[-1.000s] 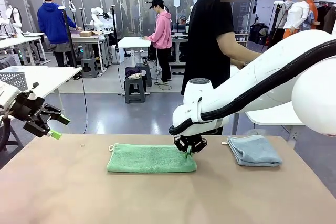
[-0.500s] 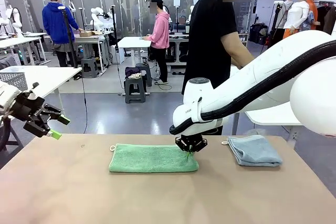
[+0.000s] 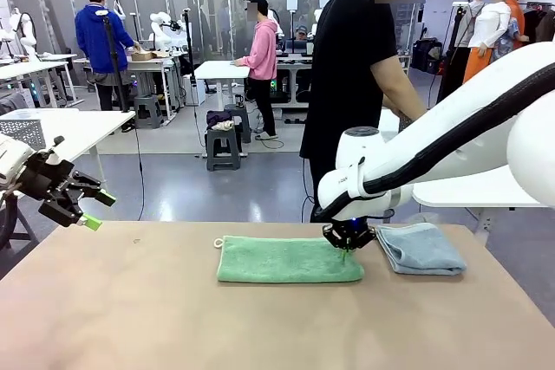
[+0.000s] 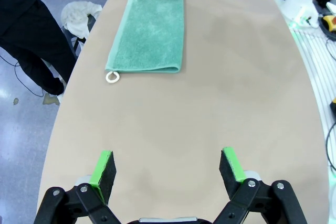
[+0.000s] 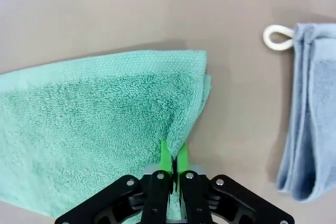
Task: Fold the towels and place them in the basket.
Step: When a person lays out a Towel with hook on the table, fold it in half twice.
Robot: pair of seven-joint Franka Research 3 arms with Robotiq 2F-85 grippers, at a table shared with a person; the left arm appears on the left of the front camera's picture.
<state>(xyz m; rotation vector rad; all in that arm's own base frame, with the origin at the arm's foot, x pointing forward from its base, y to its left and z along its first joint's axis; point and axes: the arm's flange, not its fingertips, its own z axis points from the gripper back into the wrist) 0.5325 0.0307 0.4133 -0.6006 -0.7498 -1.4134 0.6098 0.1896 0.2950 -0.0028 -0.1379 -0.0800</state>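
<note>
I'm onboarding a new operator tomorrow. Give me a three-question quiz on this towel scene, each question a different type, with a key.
1. True or false: the right gripper is shut on an edge of the green towel.
2. Which towel lies nearer the robot's right side? A) green towel B) grey-blue towel
3. Fill in: the left gripper hangs over the table with its jaws ____.

Key: 1 true; 2 B; 3 open.
</note>
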